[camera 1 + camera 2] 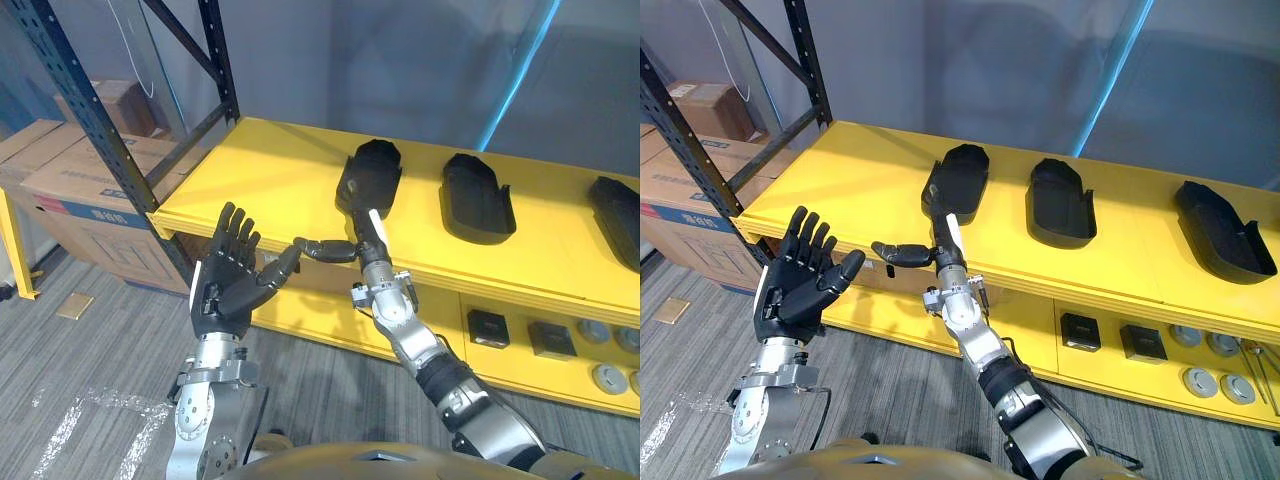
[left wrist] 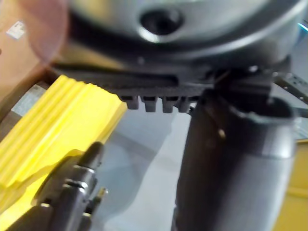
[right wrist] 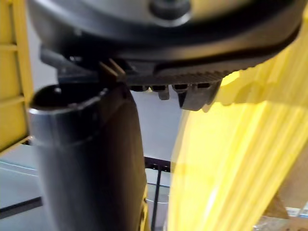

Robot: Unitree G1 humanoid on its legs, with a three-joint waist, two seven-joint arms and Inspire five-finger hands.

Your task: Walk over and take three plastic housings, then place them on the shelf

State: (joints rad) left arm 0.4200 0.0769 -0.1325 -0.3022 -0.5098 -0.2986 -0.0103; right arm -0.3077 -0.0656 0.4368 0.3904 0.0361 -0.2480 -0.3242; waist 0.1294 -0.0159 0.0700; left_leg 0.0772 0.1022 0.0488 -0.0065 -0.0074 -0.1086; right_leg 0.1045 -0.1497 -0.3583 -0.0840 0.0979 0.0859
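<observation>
Yellow shelf (image 1: pixel 270 170) carries all three black plastic pieces in a row: 12 o'clock housing (image 1: pixel 370 175), 1 o'clock housing (image 1: pixel 478 198), 2 o'clock housing (image 1: pixel 618 215). Right hand (image 1: pixel 370 248) reaches onto the near end of the 12 o'clock housing, fingers straight, thumb out toward 9; left hand (image 1: pixel 225 285) is at 8 o'clock, empty, fingers spread. Risk: if the fingers drag on withdrawal, that housing could slide over the front edge, and the two nearly touching thumbs may clash.
</observation>
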